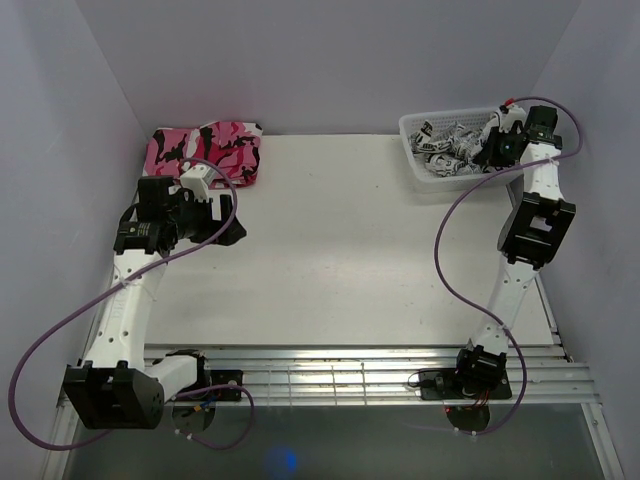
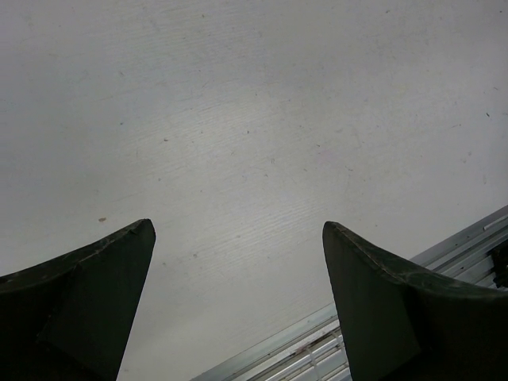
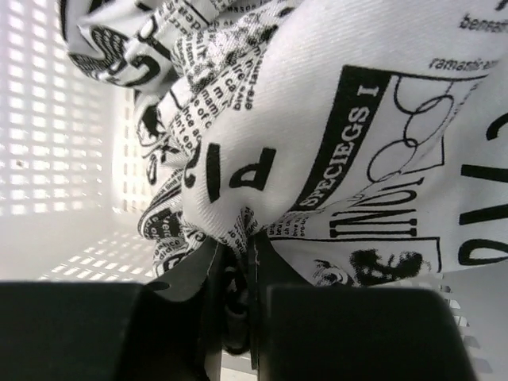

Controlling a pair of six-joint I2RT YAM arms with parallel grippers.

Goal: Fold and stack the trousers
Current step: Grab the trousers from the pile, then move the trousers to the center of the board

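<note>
We find the white cloth trousers printed with black newspaper text (image 1: 452, 146) bunched in the white slotted plastic basket (image 1: 410, 150) at the far right corner of the pale table (image 1: 340, 240). The right gripper (image 1: 495, 147) reaches into that basket. In its wrist view the right gripper (image 3: 234, 254) has its two dark fingers drawn narrow, with a fold of the trousers (image 3: 357, 119) pinched between them. The cloth rises directly above and ahead of the fingertips, and the basket wall (image 3: 48, 119) shows to the left.

The garment is crumpled (waistband and legs cannot be told apart), so we can read no long axis from it yet. In our judgement that axis will only show once the cloth is lifted up and out, toward the bare middle of the table.

The left gripper (image 1: 226, 231) hangs over the table's left side, well apart from the basket and near the folded pink, black and white camouflage garment (image 1: 205, 150). The left gripper (image 2: 238, 228) has its fingers spread wide with nothing between them. The right arm is plainly the nearer one.
</note>
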